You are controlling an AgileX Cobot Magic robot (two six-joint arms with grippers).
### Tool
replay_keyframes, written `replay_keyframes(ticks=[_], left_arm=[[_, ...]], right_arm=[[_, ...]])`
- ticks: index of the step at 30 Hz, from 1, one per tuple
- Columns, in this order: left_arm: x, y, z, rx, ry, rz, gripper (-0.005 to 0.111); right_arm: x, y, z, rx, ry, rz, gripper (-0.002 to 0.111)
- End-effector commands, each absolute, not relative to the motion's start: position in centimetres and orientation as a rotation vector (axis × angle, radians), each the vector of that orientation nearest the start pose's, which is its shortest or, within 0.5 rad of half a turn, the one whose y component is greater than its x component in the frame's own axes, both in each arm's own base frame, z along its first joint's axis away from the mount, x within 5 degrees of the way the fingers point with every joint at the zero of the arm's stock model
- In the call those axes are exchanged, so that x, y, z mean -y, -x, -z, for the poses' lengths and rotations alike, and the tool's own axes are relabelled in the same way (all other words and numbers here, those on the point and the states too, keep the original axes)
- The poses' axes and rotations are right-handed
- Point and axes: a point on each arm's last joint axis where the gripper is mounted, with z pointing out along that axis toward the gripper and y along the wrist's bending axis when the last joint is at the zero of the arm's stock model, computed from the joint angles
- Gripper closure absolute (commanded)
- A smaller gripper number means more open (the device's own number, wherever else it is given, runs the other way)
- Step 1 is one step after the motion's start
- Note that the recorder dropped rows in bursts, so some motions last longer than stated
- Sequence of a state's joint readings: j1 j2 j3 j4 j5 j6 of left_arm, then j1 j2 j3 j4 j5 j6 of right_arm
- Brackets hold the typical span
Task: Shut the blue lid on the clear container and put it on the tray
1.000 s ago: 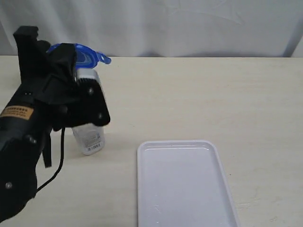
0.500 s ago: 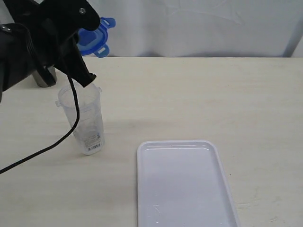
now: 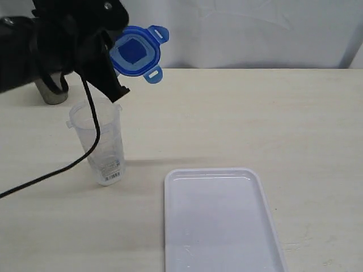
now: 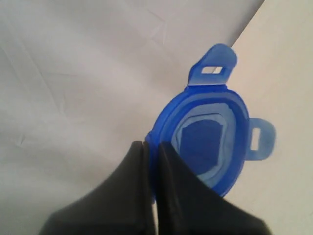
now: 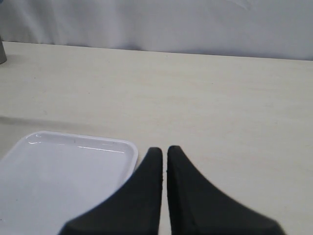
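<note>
A second earlier the left arm (image 3: 39,45) had been low in front of the clear container (image 3: 97,141), with the blue lid (image 3: 135,54) at the container's mouth. Half a second earlier the arm was already raised, with the lid high against the backdrop and partly hidden. Now the lid had swung further right and turned its broad face towards the exterior camera, two snap flaps sticking out. The container had not shifted, and neither had the tray (image 3: 215,226).

The worktop (image 3: 255,119) was a pale cream surface, faintly scuffed. A white curtain (image 3: 238,28) hung in folds behind its far edge. A grey steel cup (image 3: 52,93) stood at the back left, partly hidden by the arm, and a black cable (image 3: 57,170) trailed from the arm across the front of the container.

The left jaws were pinched on the lid's rim, holding it by one edge with the rest of it jutting out past their tips. The lid hung in the air, above the container's open mouth and to its right in the exterior view, clear of it. The container stood upright on the worktop, lidless, its barcode label near the base. It was left of the white tray and apart from it.

The right jaws were closed with nothing between them, only a thin slit showing. They hovered over the bare worktop just beside a corner of the tray.
</note>
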State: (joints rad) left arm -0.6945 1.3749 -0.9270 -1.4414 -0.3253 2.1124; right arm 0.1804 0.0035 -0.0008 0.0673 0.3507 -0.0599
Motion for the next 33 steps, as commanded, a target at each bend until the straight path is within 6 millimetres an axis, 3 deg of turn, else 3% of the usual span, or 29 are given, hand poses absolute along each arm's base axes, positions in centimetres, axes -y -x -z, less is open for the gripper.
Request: replay_keyframes(ticks=[1,5,10,15,20,23,29,33], left_arm=[[14.9,-26.6,-34.0,-1.620,-0.856,-0.020,0.107],[11.5,-27.8,-35.3,-1.603,-0.708,0.281,0.107],[8.8,-27.6,-35.1,-1.436,-0.899,0.632,0.107],[6.4,-27.9,-34.0,-1.412,-1.083,0.448,0.107],[4.8,-29.4,-33.5,-1.537,-0.982,0.221,0.107],[4.2,-30.1,-34.5,-1.542,-0.952,0.115,0.107],[4.1,-30.5,-36.9,-1.477,-0.948,0.064,0.107],[4.0,-30.5,-37.6,-1.446,-1.121,-0.079,0.107]], right_arm=[[-1.1,-5.2,-18.2,-1.820,0.177,-0.144,0.104],[-1.1,-5.2,-18.2,-1.820,0.177,-0.144,0.104],[-1.1,-5.2,-18.2,-1.820,0.177,-0.144,0.104],[-1.1,-5.2,-18.2,-1.818,0.185,-0.136,0.104],[-1.1,-5.2,-18.2,-1.818,0.185,-0.136,0.104],[-1.1,-5.2,-18.2,-1.818,0.185,-0.136,0.104],[-1.1,-5.2,-18.2,-1.818,0.185,-0.136,0.104],[-1.1,-5.3,-18.6,-1.778,0.180,-0.137,0.104]])
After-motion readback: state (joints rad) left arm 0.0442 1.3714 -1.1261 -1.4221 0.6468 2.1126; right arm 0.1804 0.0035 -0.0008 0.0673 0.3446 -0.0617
